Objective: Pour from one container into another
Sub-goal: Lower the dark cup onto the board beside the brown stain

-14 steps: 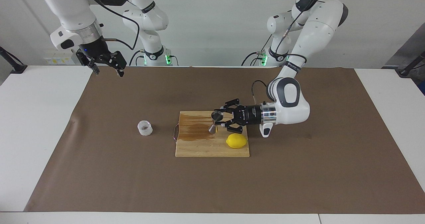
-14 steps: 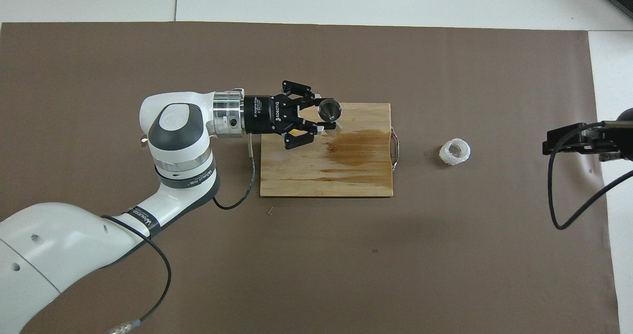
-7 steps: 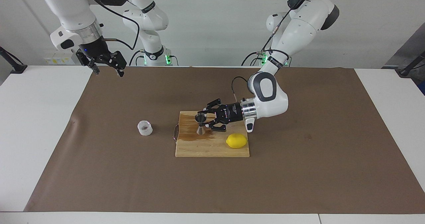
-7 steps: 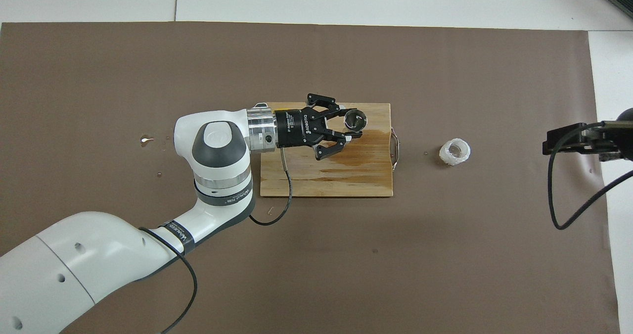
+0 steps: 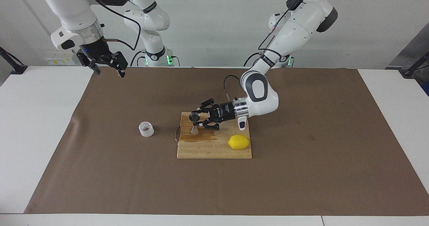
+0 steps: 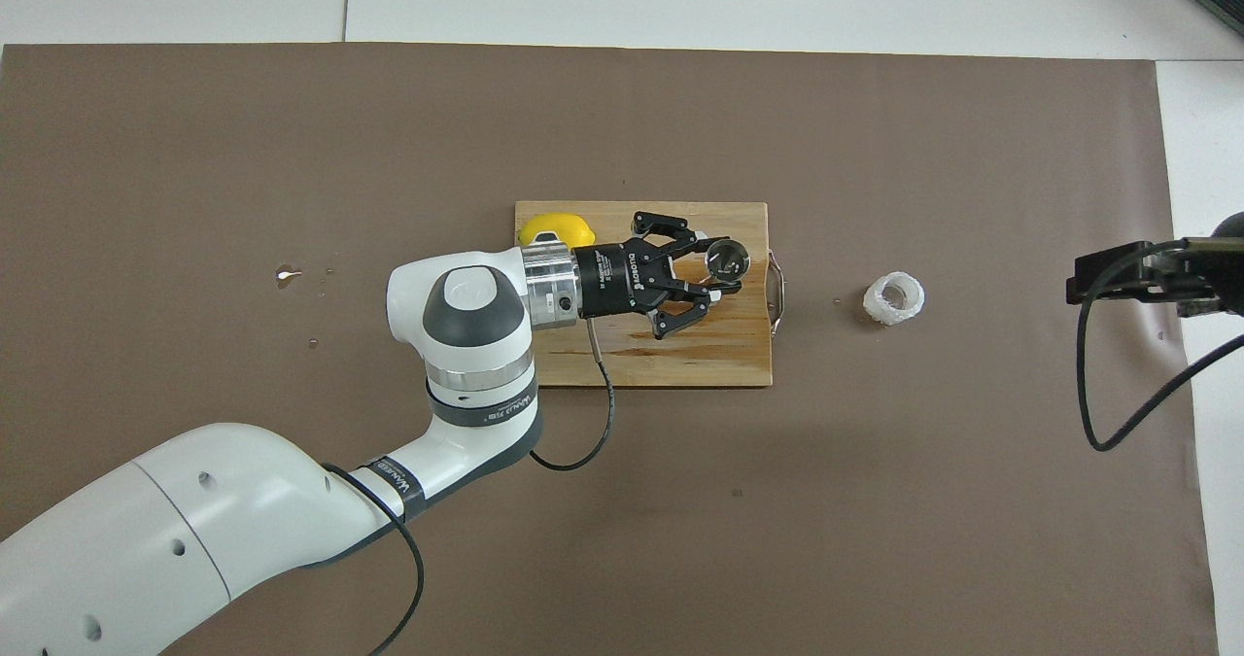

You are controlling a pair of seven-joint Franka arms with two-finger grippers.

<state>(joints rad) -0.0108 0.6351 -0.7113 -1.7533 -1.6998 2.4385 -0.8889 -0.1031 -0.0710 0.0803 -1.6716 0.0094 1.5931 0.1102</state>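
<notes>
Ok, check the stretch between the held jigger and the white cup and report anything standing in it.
Nothing visible stands there. The left gripper holds the jigger over the cutting board; only the board's end handle and bare brown mat lie before the cup.

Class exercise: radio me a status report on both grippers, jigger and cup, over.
Left gripper shut on jigger over cutting board. Right gripper open, waiting high. Cup alone on mat. Nothing between them.

Both arms glossy white shells, dark grey joint caps, black bands with white lettering at the forearms; polished silver ring at each wrist flange; left gripper (image 5: 199,120) black, linked fingers, white print on its body; right gripper (image 5: 106,66) black too; thin black cables loop along both arms; green lights glow at both bases.
</notes>
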